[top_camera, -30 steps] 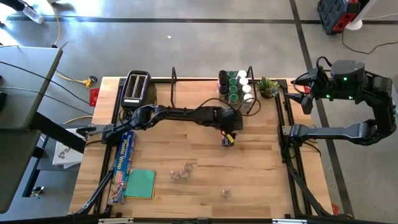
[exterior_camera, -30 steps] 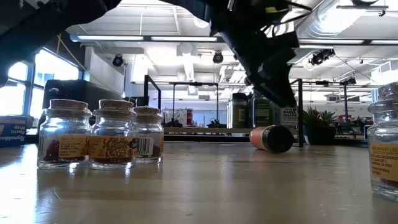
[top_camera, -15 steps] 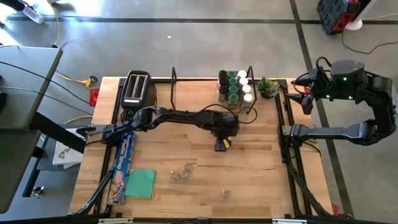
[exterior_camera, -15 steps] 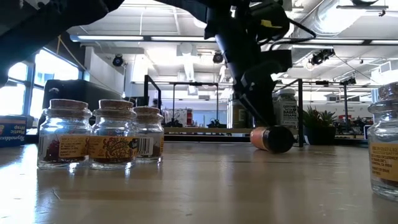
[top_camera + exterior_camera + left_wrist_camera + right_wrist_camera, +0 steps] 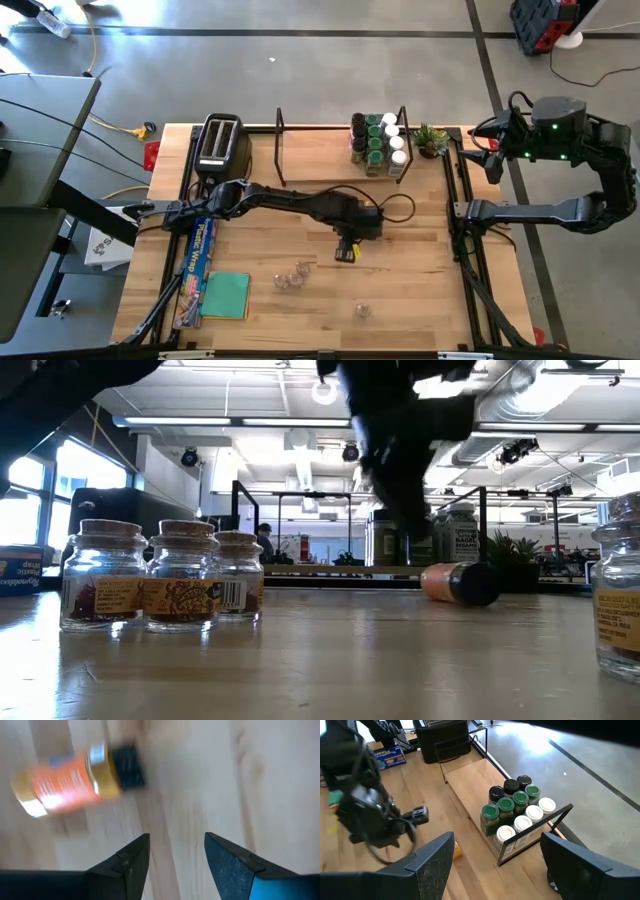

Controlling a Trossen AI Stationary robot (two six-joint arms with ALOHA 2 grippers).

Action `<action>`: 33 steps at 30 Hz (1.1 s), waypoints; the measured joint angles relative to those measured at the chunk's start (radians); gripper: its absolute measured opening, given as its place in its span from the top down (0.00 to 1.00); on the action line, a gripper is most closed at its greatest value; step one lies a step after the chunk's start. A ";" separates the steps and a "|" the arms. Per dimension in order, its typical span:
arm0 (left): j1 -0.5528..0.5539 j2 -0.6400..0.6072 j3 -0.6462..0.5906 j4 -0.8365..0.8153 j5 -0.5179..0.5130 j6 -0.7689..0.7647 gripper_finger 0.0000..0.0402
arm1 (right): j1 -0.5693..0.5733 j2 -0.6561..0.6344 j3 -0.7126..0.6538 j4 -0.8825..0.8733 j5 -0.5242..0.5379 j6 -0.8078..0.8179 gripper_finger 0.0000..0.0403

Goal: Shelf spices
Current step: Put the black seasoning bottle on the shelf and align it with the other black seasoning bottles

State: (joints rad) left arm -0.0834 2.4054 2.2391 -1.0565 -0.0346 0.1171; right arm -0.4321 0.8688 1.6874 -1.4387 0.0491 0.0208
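An orange-labelled spice jar point(image 5: 70, 780) with a black lid point(image 5: 127, 766) lies on its side on the bare table point(image 5: 455, 583), near the middle point(image 5: 353, 253). My left gripper point(image 5: 176, 837) hangs over the table just beside it, pointing steeply down. Its fingers are open, with only wood between them. Several green-, white- and dark-lidded spice jars point(image 5: 378, 140) stand upright at the right end of the shelf's wooden board point(image 5: 320, 150). My right gripper point(image 5: 495, 837) waits open, high above the table's right edge.
Three cork-topped glass jars point(image 5: 160, 588) stand near the front point(image 5: 292, 275), and another glass jar point(image 5: 362, 311) stands closer to the edge. A toaster point(image 5: 220, 140) is at the far left, a potted plant point(image 5: 430, 138) right of the shelf, and a plastic-wrap box point(image 5: 203, 250) and green pad point(image 5: 226, 295) at the left.
My left gripper has gone toward the table's near edge and a little left, tipping to point more steeply down. The orange jar, still on its side, has shifted a little to the right.
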 joint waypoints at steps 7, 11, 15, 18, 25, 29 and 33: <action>0.036 -0.002 0.040 0.246 0.040 -0.046 0.54 | 0.000 0.000 0.000 0.003 0.000 0.007 0.28; 0.072 0.020 0.025 0.448 0.033 -0.141 0.54 | 0.000 0.000 0.000 0.003 0.000 0.016 0.28; 0.097 0.078 0.023 0.528 0.045 -0.215 0.54 | 0.000 0.000 0.000 0.003 0.000 0.032 0.28; 0.109 0.118 0.021 0.505 0.049 -0.236 0.55 | 0.000 0.000 0.000 -0.002 0.000 0.033 0.28; 0.119 0.131 0.022 0.323 0.044 -0.269 0.60 | 0.000 0.000 0.000 -0.002 0.000 0.034 0.28; 0.114 0.127 0.022 0.243 0.058 -0.272 0.62 | 0.000 0.000 0.000 -0.002 0.000 0.027 0.28; 0.096 0.104 0.022 0.179 0.078 -0.289 0.64 | 0.000 0.000 0.000 -0.002 0.000 0.025 0.28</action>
State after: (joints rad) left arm 0.0130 2.5094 2.2608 -0.8774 0.0433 -0.1719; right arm -0.4321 0.8688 1.6871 -1.4403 0.0494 0.0453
